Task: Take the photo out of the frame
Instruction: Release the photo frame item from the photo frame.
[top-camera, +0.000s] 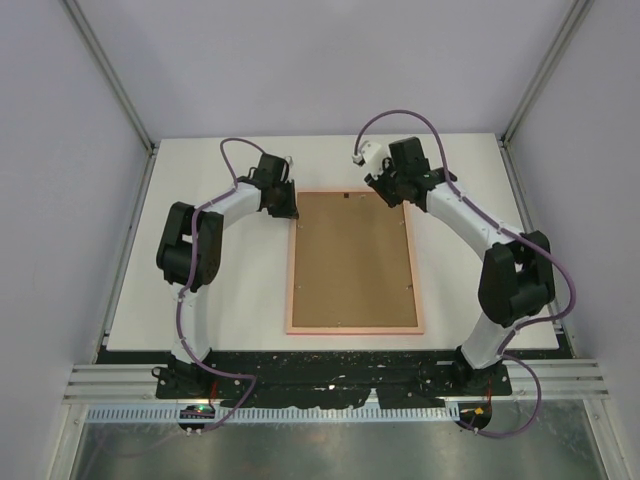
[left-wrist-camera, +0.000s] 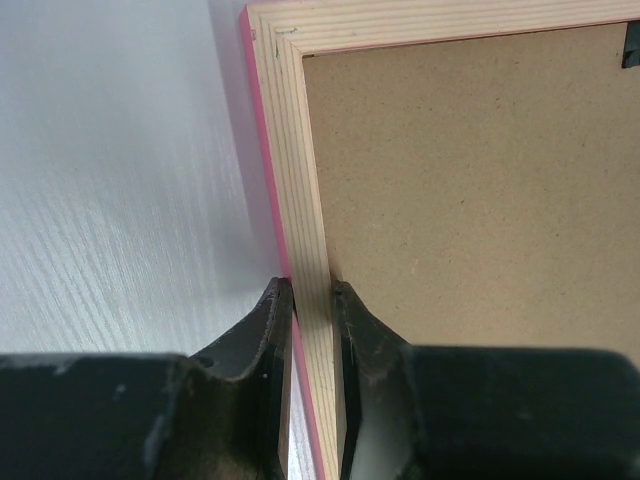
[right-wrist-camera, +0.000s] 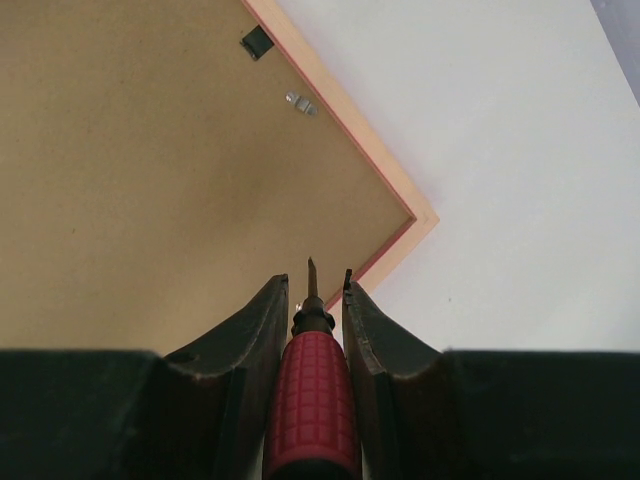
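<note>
The frame lies face down in the middle of the table, its pale back rail and pink outer edge showing. A brown backing board fills it, so the photo is hidden. My left gripper sits at the frame's far left corner; in the left wrist view it is shut on the left rail, one finger outside and one on the board side. My right gripper hovers over the far right corner, shut on a red-handled screwdriver whose tip points at the board near the corner.
A black clip and a small metal tab sit on the board along the frame's rail. The white table is walled by pale panels at the back and sides. Both arm bases stand at the near edge.
</note>
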